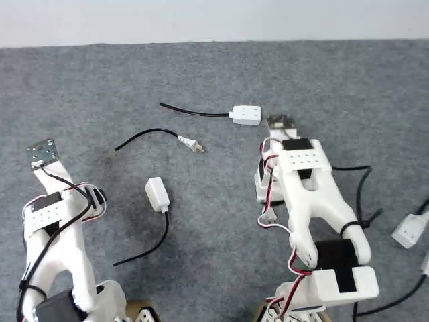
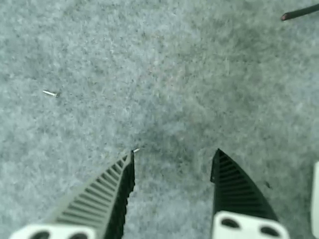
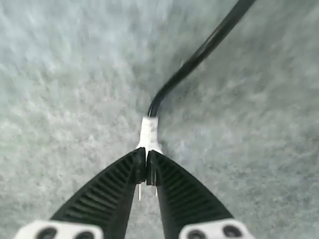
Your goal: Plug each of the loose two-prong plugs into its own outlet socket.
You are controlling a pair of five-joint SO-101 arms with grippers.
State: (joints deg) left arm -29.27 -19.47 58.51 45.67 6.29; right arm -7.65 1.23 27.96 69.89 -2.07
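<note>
My right gripper (image 3: 147, 154) is shut above a small white two-prong plug (image 3: 149, 132). Its two prongs point back between the fingers, and its black cable (image 3: 199, 55) runs away over the carpet. In the high view the right arm (image 1: 305, 181) covers this plug. A white outlet socket (image 1: 244, 115) on a black cable lies just beyond that arm. A loose plug (image 1: 195, 144) with a black cable lies left of it. Nearer, a white block (image 1: 157, 193) lies with its own cable. My left gripper (image 2: 174, 153) is open above bare carpet.
Grey carpet covers the table. Two more white pieces (image 1: 409, 230) with black cables lie at the right edge. A black cable loops beside the right arm (image 1: 358, 188). A tiny metal bit (image 2: 50, 93) lies on the carpet, and a cable end (image 2: 299, 12) lies farther off.
</note>
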